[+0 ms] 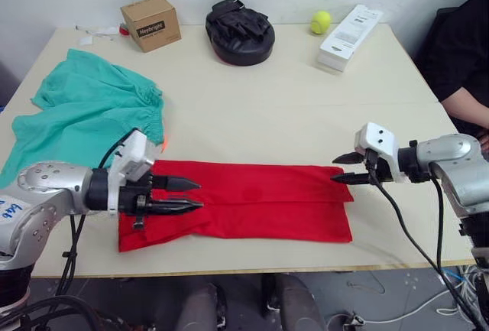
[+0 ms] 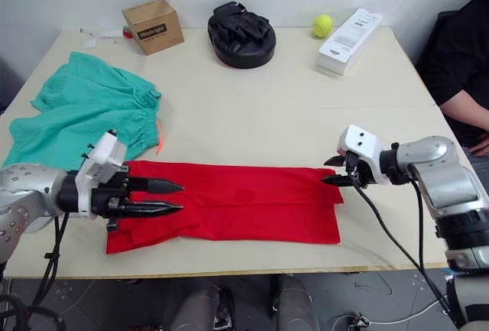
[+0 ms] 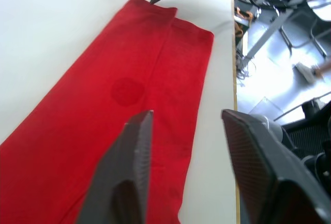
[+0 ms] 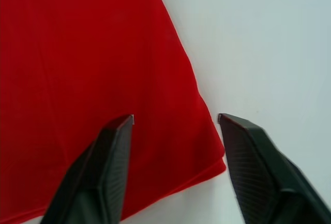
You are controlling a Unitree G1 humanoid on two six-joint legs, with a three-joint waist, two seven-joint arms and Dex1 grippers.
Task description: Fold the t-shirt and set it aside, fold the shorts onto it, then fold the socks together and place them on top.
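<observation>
Folding the t-shirt [image 1: 244,209] was the step in hand: it lay as a long red band along the near edge of the table [image 1: 290,109], already doubled lengthwise.

The left gripper [image 1: 191,195] hovered over the band's left end, fingers spread and pointing along the cloth toward the other arm, holding nothing. Beyond it and further to its left lay the shorts [image 1: 84,113], loosely spread, not yet folded. No socks could be made out.

At the far end of the band the right gripper [image 2: 330,170] faced the left one, fingers apart just over the shirt's far right corner, also empty.

By my judgement the next move called for the right gripper alone to close on the band's far right corner and shift it, then one end to be carried across onto the other, halving the length before the shirt went aside.
</observation>
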